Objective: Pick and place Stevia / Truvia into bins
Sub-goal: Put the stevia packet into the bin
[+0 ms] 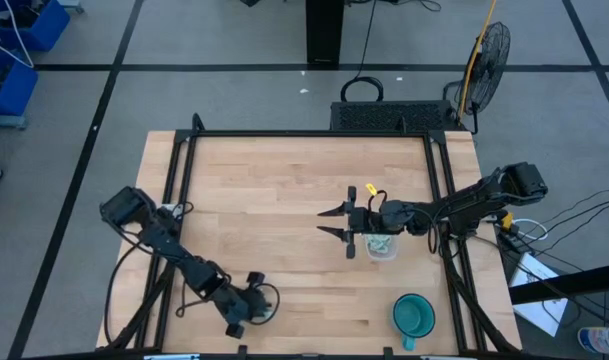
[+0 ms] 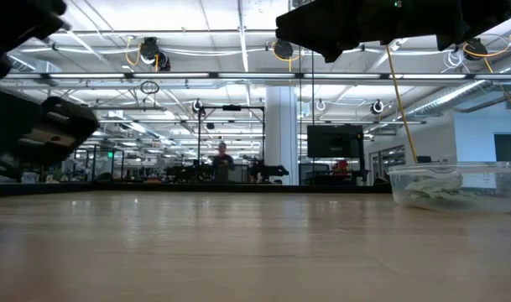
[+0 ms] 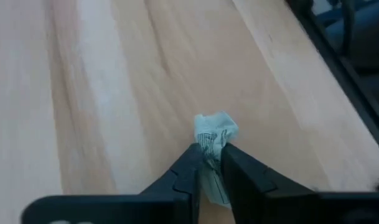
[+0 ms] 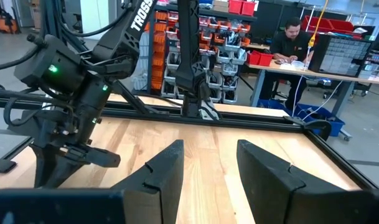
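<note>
**Left hand pinching a crumpled sweetener packet; tub already stocked**

The left hand (image 3: 209,163) was closed on one sweetener packet (image 3: 213,142), its two dark fingers (image 3: 188,171) meeting on the paper. The packet looked pale green and white with fine dark print, and was crumpled rather than flat, its top bunched into a small knot above the fingertips. Below it lay the surface (image 3: 102,93), pale wood with long lengthwise grain bands. In the high view this hand (image 1: 259,300) sat near the front edge of the surface, left of centre.

The clear plastic tub (image 1: 381,245) stood right of centre, thin-walled and see-through with a squarish rim. Through its wall in the low view, the tub (image 2: 453,186) held a loose heap of pale packets (image 2: 431,190); how many was hard to judge from that angle.

The right hand (image 1: 336,224) hung just left of the tub with its fingers partly open, nothing between them. Its wrist view showed the two broad, dark, blocky fingers (image 4: 164,171) separated above the wood.

A round teal cup (image 1: 413,315) with a handle stood near the front right corner, well apart from the tub.
</note>
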`<action>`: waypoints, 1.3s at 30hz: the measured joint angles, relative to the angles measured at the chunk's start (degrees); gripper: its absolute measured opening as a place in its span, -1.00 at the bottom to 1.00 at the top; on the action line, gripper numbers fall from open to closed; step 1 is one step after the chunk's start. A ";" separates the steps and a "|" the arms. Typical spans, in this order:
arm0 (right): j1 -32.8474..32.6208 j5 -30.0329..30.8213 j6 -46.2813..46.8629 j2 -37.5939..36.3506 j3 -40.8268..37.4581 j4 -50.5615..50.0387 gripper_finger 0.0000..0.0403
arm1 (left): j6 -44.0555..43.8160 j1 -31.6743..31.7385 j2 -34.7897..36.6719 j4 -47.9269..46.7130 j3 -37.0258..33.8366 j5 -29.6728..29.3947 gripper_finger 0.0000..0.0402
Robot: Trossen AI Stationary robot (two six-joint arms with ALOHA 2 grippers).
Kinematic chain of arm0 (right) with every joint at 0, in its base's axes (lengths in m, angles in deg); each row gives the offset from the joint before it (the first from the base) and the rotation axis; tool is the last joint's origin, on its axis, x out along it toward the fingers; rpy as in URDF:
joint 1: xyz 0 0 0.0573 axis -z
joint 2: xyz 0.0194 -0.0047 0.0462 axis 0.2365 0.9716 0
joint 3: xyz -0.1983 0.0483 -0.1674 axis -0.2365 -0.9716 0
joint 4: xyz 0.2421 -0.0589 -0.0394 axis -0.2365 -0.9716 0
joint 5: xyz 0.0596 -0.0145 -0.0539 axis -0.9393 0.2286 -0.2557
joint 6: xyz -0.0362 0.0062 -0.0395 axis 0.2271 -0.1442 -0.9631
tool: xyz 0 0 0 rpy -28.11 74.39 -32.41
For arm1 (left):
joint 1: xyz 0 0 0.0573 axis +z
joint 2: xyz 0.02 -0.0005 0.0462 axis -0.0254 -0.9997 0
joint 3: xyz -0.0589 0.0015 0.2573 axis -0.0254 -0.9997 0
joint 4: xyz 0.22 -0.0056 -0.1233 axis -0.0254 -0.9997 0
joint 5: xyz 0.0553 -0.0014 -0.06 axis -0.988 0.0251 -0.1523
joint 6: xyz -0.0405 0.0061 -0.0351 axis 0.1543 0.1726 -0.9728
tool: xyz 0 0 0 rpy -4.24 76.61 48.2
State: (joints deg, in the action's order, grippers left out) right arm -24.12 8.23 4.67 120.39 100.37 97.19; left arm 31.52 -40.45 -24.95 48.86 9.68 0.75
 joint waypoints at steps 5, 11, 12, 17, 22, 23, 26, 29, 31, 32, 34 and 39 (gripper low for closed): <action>0.00 0.04 0.76 -0.32 -0.02 -0.27 -0.30 | 4.94 3.66 0.00 1.58 0.00 -1.15 -0.79; -0.31 0.06 6.64 -9.36 -0.04 -15.99 -0.30 | 13.82 12.12 0.00 4.58 0.09 -1.39 -0.84; -0.48 0.13 8.11 -11.41 -0.04 -19.92 -0.30 | 15.75 13.74 0.00 5.03 0.51 -1.39 -0.84; -1.14 0.13 15.01 -21.50 -0.04 -36.91 -0.30 | 28.60 23.04 0.00 7.02 5.08 0.85 -0.85; -1.68 0.45 19.86 -27.02 -1.85 -42.67 -0.30 | 37.93 31.56 0.00 7.31 13.82 6.04 -0.85; -1.68 0.48 20.42 -27.81 -2.41 -42.74 -0.30 | 38.98 33.11 0.00 7.35 15.48 7.11 -0.85; -1.64 2.01 21.15 -30.39 -4.04 -42.77 -0.30 | 39.42 36.93 -0.26 7.39 19.97 9.53 -0.85; -1.64 7.97 20.70 -33.09 -5.91 -42.74 -0.30 | 39.01 39.72 -3.00 7.58 25.04 10.98 -0.85; -1.64 13.45 20.50 -34.69 -7.23 -42.59 -0.30 | 39.11 40.73 -6.88 7.68 29.29 13.25 -0.85; -1.64 16.30 20.55 -35.45 -8.19 -42.53 -0.30 | 39.23 40.93 -9.05 7.48 31.34 14.46 -0.85; -1.64 22.08 21.10 -36.64 -9.92 -42.48 -0.30 | 39.39 40.97 -13.96 7.31 36.16 15.40 -0.85; -1.73 30.43 23.79 -39.64 -14.02 -42.48 -0.30 | 40.85 40.64 -24.63 7.01 46.09 13.00 -0.85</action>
State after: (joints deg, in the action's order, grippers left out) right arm -25.84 38.67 28.46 80.76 86.35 54.71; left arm 72.37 0.20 -49.57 55.88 55.77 13.75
